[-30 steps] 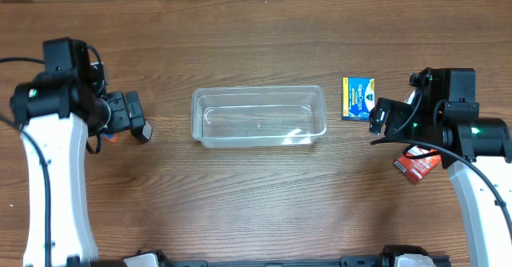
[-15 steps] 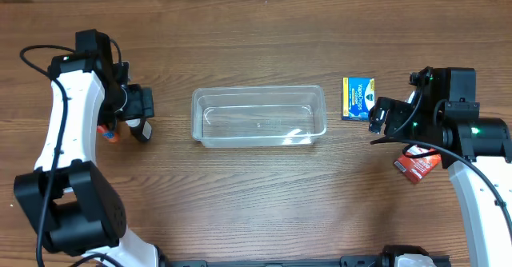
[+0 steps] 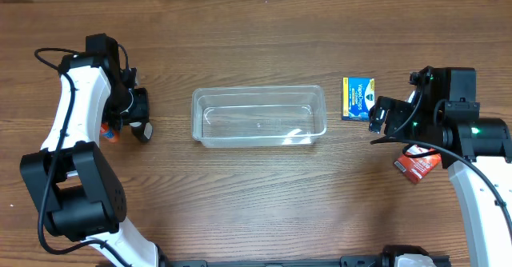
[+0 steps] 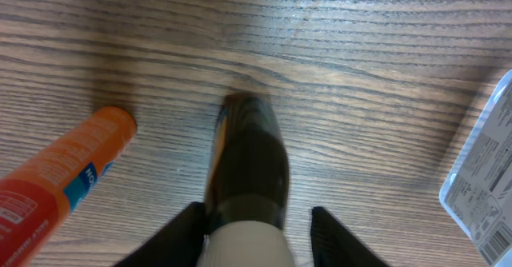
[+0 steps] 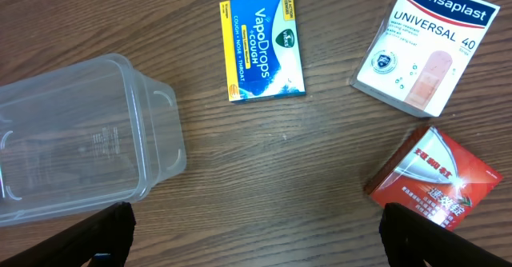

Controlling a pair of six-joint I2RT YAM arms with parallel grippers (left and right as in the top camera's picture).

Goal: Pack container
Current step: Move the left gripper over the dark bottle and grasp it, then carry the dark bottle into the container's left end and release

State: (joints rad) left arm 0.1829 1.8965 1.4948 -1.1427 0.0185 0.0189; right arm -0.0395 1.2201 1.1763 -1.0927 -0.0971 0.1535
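The left pincer [image 4: 254, 211] stood apart, astride a dark bottle [image 4: 246, 159] standing on the counter [image 3: 256, 195], seemingly lined up to grip it for packing. The right pincer [image 5: 256, 223] hung spread wide and empty near a blue box [image 5: 260, 43]. The empty container [image 3: 258, 119] sat between both pincers, touching neither.

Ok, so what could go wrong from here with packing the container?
1. The left fingers straddle a dark, rounded bottle-like item; closing on it could squeeze it out or tip it over.
2. The orange tube lies close beside that item, so a finger might nudge it.
3. The VapoDrops box lies flat near the end of the container; the open right fingers may struggle to pinch it, or may shove it into the wall.
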